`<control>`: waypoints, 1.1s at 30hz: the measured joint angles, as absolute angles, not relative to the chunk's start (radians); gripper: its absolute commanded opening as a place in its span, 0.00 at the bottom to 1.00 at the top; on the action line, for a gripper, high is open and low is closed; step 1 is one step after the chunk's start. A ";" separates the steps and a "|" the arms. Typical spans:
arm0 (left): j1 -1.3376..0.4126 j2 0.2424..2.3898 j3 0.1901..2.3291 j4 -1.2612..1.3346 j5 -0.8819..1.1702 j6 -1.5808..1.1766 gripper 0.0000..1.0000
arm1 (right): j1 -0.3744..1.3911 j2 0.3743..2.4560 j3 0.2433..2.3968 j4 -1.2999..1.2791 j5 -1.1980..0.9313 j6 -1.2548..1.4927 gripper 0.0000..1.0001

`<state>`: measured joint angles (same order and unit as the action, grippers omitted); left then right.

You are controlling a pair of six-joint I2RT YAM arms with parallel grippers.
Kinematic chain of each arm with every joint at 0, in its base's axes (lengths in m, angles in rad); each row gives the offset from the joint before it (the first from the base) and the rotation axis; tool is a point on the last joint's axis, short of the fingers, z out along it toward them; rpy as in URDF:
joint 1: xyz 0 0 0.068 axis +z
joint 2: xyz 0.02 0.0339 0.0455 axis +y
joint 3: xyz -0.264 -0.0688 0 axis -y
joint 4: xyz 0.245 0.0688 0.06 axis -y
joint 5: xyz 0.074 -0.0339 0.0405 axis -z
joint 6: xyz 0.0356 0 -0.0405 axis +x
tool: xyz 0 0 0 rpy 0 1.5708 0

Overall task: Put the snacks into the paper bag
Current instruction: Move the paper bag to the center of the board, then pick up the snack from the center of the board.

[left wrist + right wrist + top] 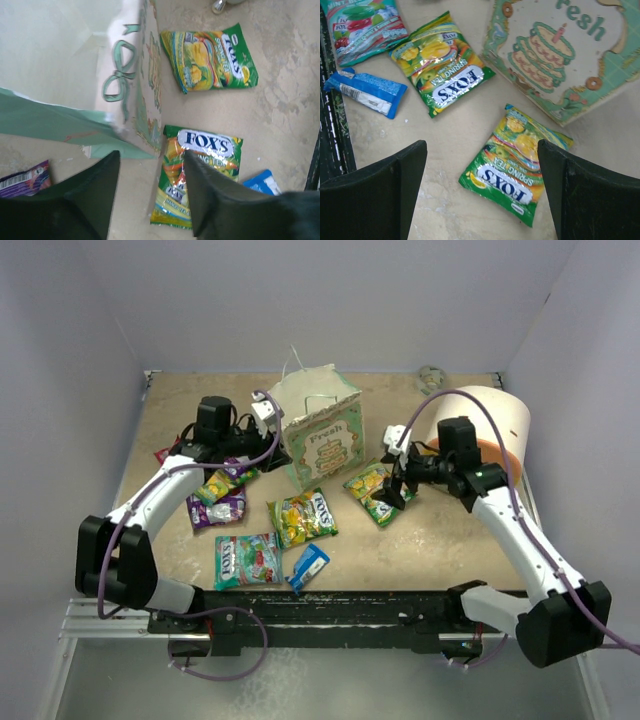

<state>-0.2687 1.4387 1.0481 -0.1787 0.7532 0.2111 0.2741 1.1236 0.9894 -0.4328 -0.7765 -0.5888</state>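
Observation:
The mint-green paper bag stands upright at mid-table, with its cake panel facing the front. Yellow-green packets lie at centre, at right and at left. Purple packets lie beside the left one. A teal-and-red packet and a blue-white one lie at the front. My left gripper is open and empty beside the bag's left corner, above bare table next to the centre packet. My right gripper is open and empty over the right packet.
A large cream-and-orange cylinder stands at back right, just behind my right arm. A small metal object lies at the back wall. Walls enclose the table on three sides. A black rail runs along the front edge.

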 measured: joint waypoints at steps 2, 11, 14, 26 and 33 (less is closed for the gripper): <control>-0.269 1.411 1.057 -0.239 0.745 0.263 0.74 | 0.321 1.145 0.964 -0.396 -0.776 -0.595 0.91; -0.260 1.293 1.103 -0.556 0.603 0.482 0.82 | 0.620 1.332 0.920 -0.308 -0.695 -0.645 0.88; -0.212 1.232 1.089 -0.632 0.587 0.529 0.83 | 0.718 1.395 0.921 -0.289 -0.659 -0.664 0.87; -0.064 1.053 0.983 -0.680 0.575 0.569 0.84 | 0.970 1.610 0.950 -0.270 -0.494 -0.735 0.81; -0.064 1.052 0.966 -0.673 0.571 0.561 0.84 | 1.058 1.675 0.950 -0.232 -0.425 -0.749 0.74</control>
